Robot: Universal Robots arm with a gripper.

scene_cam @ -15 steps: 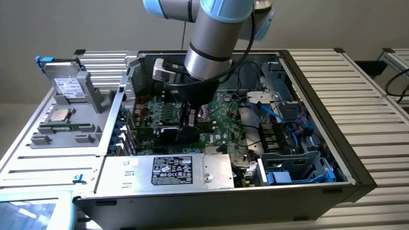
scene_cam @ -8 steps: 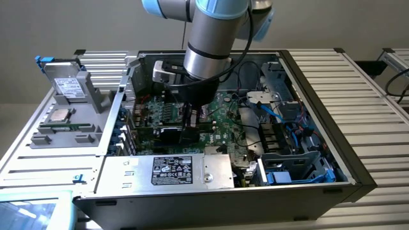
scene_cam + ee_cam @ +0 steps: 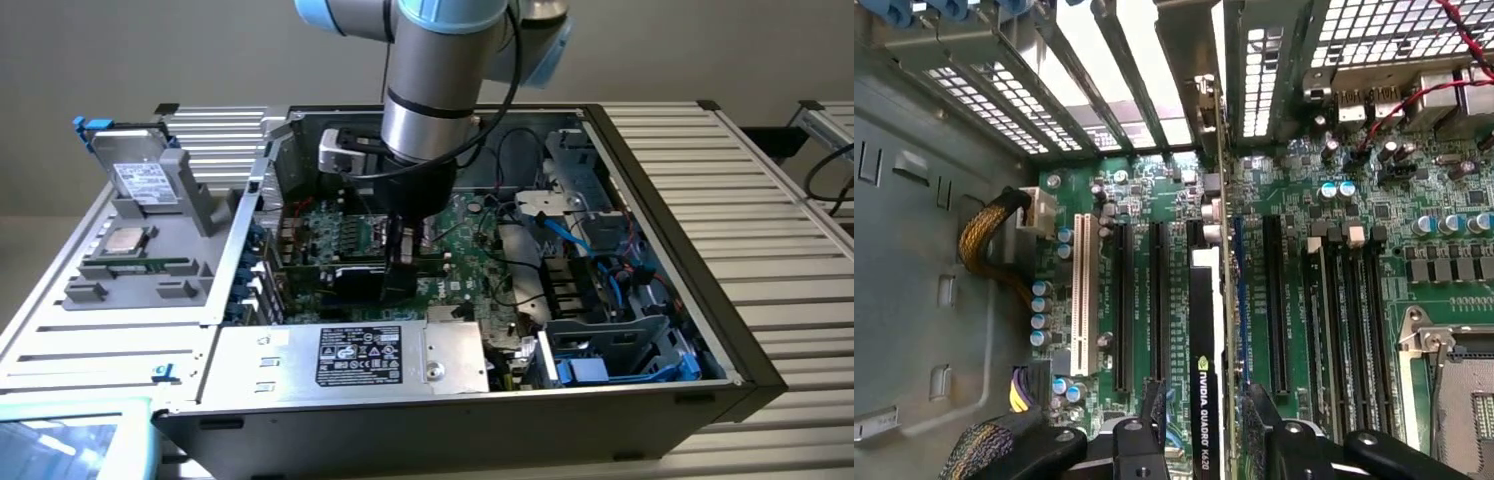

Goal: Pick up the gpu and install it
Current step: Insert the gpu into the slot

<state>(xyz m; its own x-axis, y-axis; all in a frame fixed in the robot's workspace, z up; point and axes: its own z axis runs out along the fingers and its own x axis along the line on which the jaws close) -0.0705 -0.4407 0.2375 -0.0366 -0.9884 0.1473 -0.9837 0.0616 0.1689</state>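
Arm: the Universal Robots arm (image 3: pixel 430 90) reaches straight down into an open computer case (image 3: pixel 667 330).
Case: it lies on its side on the slatted counter (image 3: pixel 747 160), with bare slats running along the counter's edge at the exterior view's right.
Gripper: the gripper (image 3: pixel 407 265) hangs low over the green motherboard (image 3: pixel 467 240), near the middle of the case.
Fingers: in the wrist view the gripper (image 3: pixel 1204 390) has its two black fingers (image 3: pixel 1152 400) apart. One stands on each side of the gpu, and a thin gap shows between each finger and the card, so nothing is clamped.
Gpu: the gpu (image 3: pixel 1204 330) stands on its edge among the black expansion slots of the motherboard (image 3: pixel 1294 300), with its glossy black shroud facing the camera. Its silver bracket end (image 3: pixel 1206 110) meets the vented rear wall of the case. I cannot tell how deep it sits in the slot.
Beside the gpu: a white slot (image 3: pixel 1082 290) lies a few slots off on one side. On the other side are the memory slots (image 3: pixel 1344 320) and then the processor socket (image 3: pixel 1464 390).
Cables: a braided bundle (image 3: pixel 984 240) curls by the case wall, well apart from the card.
Power supply: a silver box with a black label (image 3: pixel 360 358) sits in the case at the side nearest the counter's front edge.
Outside the case: a grey fixture holding a hard drive (image 3: pixel 140 180) stands towards the counter's edge at the exterior view's left.
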